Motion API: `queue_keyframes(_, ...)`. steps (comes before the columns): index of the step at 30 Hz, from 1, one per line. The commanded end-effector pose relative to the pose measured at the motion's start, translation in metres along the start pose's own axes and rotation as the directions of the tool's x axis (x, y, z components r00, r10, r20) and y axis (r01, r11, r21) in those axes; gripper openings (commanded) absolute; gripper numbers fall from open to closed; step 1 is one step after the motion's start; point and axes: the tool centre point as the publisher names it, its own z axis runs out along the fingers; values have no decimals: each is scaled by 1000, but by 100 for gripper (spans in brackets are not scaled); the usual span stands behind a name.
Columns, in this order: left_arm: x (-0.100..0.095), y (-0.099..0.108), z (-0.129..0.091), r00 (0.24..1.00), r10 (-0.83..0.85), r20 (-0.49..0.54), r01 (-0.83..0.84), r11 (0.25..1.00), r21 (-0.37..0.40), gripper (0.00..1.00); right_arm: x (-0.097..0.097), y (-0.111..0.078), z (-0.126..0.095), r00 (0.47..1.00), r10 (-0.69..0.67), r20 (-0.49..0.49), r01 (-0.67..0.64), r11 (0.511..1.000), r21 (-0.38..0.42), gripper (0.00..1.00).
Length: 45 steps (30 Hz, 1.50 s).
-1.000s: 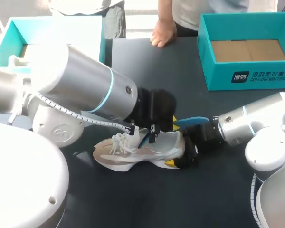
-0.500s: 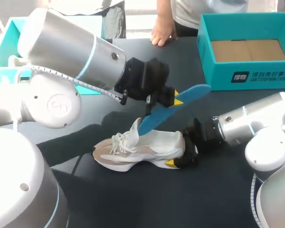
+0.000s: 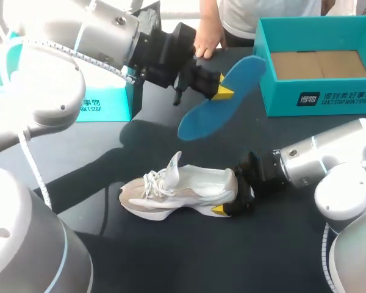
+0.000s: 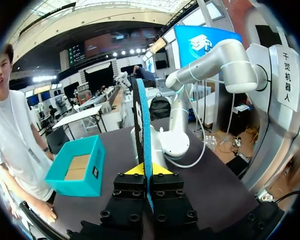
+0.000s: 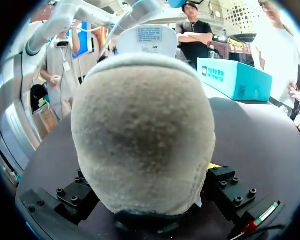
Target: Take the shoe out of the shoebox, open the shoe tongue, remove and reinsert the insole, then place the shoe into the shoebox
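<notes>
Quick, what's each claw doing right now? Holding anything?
Left gripper: closed on the blue insole, held in the air.
Right gripper: closed on the heel of the shoe, which rests on the table.

My left gripper [image 3: 221,91] grips the blue insole [image 3: 215,115] in the air. My right gripper [image 3: 233,194] clamps the heel of the white shoe [image 3: 177,192].

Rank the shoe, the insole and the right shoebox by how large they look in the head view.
1. right shoebox
2. shoe
3. insole, about as long as the shoe but slimmer; it is held up nearer the camera, so this last ranking is unsure.
</notes>
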Motion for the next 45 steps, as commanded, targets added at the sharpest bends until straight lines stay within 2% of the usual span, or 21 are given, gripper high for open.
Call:
queue_keyframes(1,-2,1,-4,999,1,-42,-1,1000,-2,0,-3,-3,6,1000,1,0,-1,1000,7,0)
queue_keyframes(14,-2,1,-4,999,1,-42,-1,1000,-2,0,-3,-3,6,1000,1,0,-1,1000,7,0)
queue_keyframes(15,1,4,-5,999,-38,-36,38,999,3,0,-3,-3,6,1000,1,0,-1,1000,7,0)
queue_keyframes(19,11,-2,-14,978,-206,-28,208,974,95,0,-3,-3,6,1000,1,0,-1,1000,7,0)
queue_keyframes(21,12,-15,-22,958,-287,-21,287,950,127,0,-3,-3,6,1000,1,0,-1,1000,7,0)
queue_keyframes(23,7,-29,-29,935,-351,-38,352,916,192,0,-3,-3,6,1000,1,0,-1,1000,7,0)
queue_keyframes(25,11,-41,-34,910,-412,-54,412,876,250,0,-3,-3,6,1000,1,0,-1,1000,7,0)
queue_keyframes(26,12,-46,-36,882,-464,-81,468,842,268,0,-3,-3,6,1000,1,0,-1,1000,7,0)
queue_keyframes(28,13,-56,-40,847,-516,-126,524,776,350,0,-3,-3,6,1000,1,0,-1,1000,7,0)
queue_keyframes(30,14,-63,-43,784,-584,-210,613,674,413,0,-3,-3,6,1000,1,0,-1,1000,7,0)
queue_keyframes(35,18,-76,-49,689,-644,-333,722,564,401,0,-3,-3,6,1000,1,0,-1,1000,7,0)
queue_keyframes(45,18,-76,-49,689,-644,-333,722,564,401,0,-3,-3,6,1000,1,0,-1,1000,7,0)
